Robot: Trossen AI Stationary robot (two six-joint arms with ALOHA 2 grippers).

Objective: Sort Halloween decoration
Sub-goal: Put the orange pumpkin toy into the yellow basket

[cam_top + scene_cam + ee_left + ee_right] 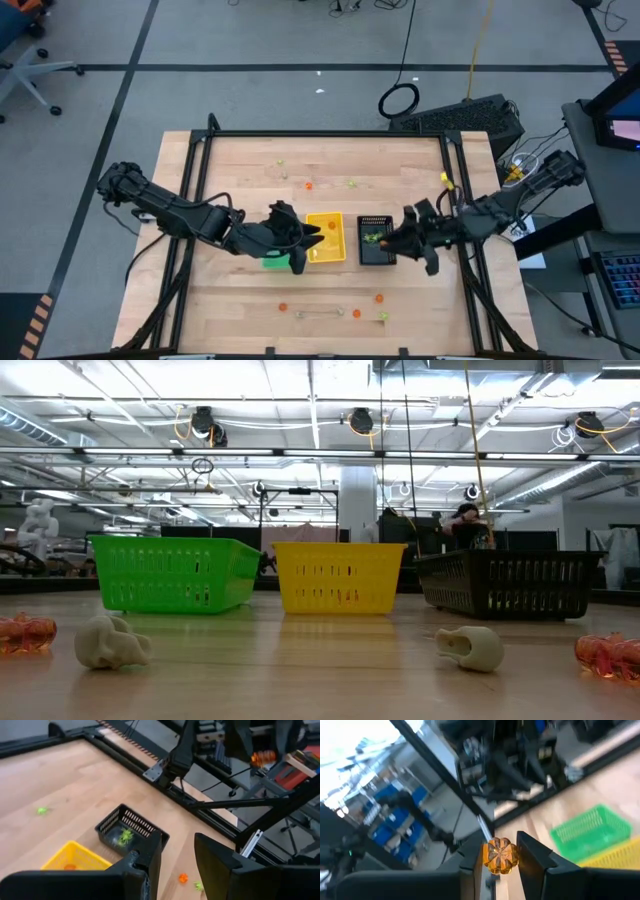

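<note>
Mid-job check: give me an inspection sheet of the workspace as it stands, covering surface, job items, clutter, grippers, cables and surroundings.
Surface: wooden table in a black frame.
Job's things: green tray, yellow tray and black tray in a row at mid-table; a green trinket lies in the black tray; loose trinkets are scattered toward the far and near edges.
Clutter: nothing seen.
Grippers: left gripper is open and empty, near the yellow tray; right gripper is shut on an orange trinket beside the black tray.
Cables: a coiled black cable lies on the floor beyond the table.
Surroundings: a person shows far behind the trays.
</note>
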